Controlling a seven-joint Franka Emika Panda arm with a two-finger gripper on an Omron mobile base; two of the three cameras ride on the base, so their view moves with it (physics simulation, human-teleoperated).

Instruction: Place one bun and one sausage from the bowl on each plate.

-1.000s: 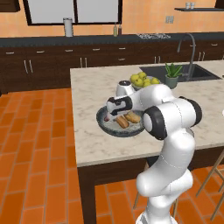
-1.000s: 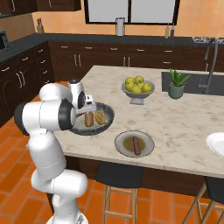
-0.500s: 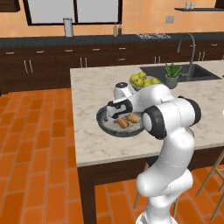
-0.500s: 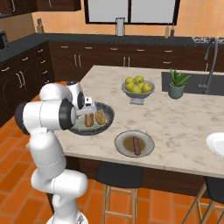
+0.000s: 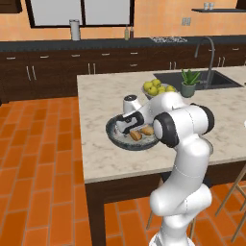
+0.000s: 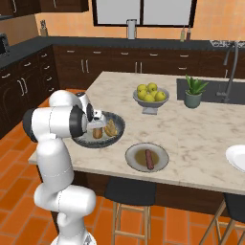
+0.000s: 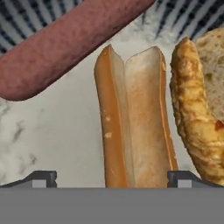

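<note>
Two fingertips of my claw [image 7: 112, 178] stand spread wide, empty, one either side of the split bun [image 7: 133, 118] lying in the dark bowl [image 5: 114, 136] on the counter [image 6: 201, 139]. Soft, light and crushable, I judge, so I would pinch gently across its middle. Beside it lie a smooth, firm-looking sausage [image 7: 65, 41] and a crusty second bun [image 7: 197, 118].
</note>
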